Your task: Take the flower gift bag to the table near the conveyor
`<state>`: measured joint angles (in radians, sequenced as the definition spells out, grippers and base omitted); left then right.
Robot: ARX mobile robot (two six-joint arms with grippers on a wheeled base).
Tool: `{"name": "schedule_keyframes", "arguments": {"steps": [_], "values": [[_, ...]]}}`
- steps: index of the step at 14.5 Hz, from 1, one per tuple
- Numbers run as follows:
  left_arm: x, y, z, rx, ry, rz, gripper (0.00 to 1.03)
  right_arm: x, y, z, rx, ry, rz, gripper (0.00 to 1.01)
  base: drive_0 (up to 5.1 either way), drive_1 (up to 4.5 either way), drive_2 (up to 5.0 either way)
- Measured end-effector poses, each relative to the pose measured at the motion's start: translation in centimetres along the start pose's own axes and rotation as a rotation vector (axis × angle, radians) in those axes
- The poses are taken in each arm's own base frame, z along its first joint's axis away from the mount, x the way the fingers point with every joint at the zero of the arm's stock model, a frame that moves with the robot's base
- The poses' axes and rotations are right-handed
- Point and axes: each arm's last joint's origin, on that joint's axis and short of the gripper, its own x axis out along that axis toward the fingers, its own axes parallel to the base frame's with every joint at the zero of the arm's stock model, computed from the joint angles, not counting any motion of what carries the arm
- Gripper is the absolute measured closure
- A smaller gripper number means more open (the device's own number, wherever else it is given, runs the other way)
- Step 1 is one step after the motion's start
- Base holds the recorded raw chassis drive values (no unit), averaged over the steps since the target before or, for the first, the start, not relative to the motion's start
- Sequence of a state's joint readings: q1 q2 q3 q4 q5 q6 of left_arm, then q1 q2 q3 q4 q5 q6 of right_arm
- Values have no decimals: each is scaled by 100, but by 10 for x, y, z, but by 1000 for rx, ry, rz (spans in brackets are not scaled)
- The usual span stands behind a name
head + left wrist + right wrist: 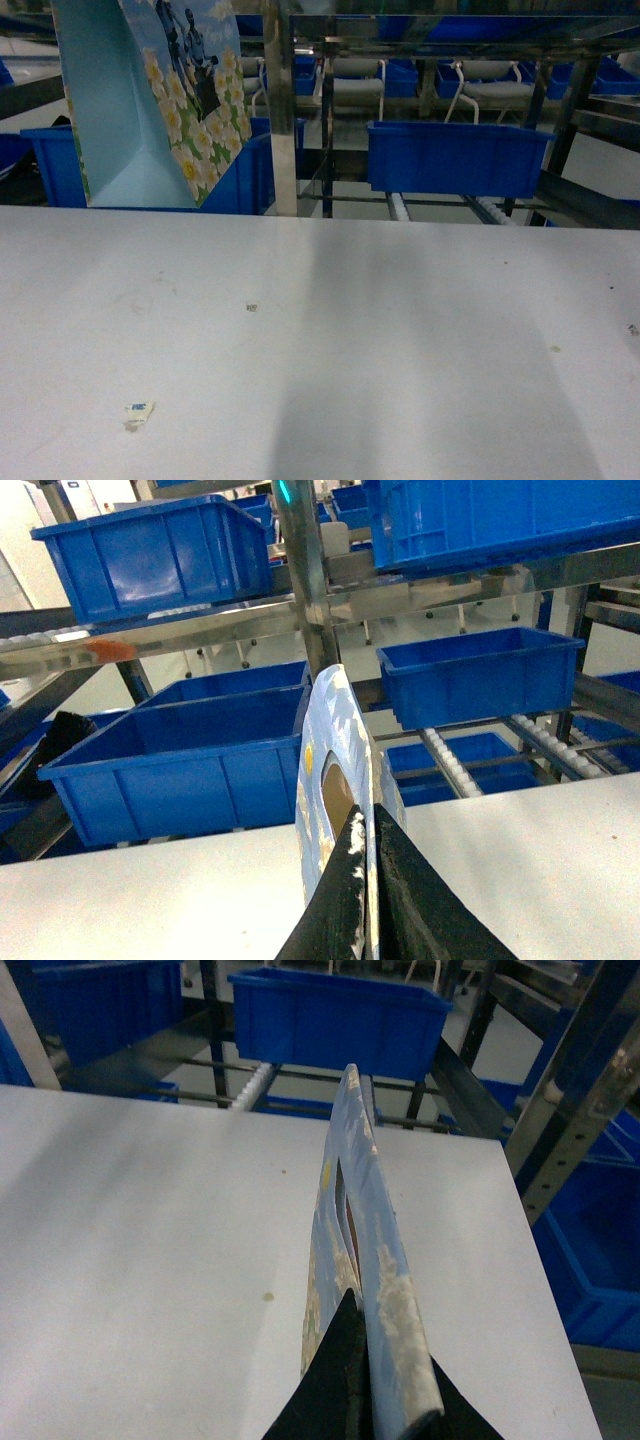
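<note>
Up in the upper left of the head view, the flower gift bag hangs above the white desk, in front of a blue crate. Both wrist views show each gripper, left gripper and right gripper, clamped narrow on the bag's top edge. Behind stands the conveyor with its rollers.

Blue crates; paper scrap.

Bag upper left, conveyor behind table
</note>
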<state>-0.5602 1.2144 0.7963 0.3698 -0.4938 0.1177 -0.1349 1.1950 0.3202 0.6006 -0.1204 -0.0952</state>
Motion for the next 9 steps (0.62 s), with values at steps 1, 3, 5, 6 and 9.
{"name": "schedule_keyframes", "arguments": {"steps": [1,3,5,6,9], "values": [[0,0,0,1,0,0,101,-2,3,-5,-1,19,-6,99,0,0,0],[0,0,0,1,1,0,101,-4,8,3,-11,3,-32,99,0,0,0],[0,0,0,0,-1,0,101,-4,8,8,-14,-17,-32,99,0,0,0],[0,0,0,1,1,0,101,-4,8,7,-13,-12,-33,99,0,0,0],[0,0,0,1,1,0,101,-4,8,7,-13,-13,-33,99,0,0,0]]}}
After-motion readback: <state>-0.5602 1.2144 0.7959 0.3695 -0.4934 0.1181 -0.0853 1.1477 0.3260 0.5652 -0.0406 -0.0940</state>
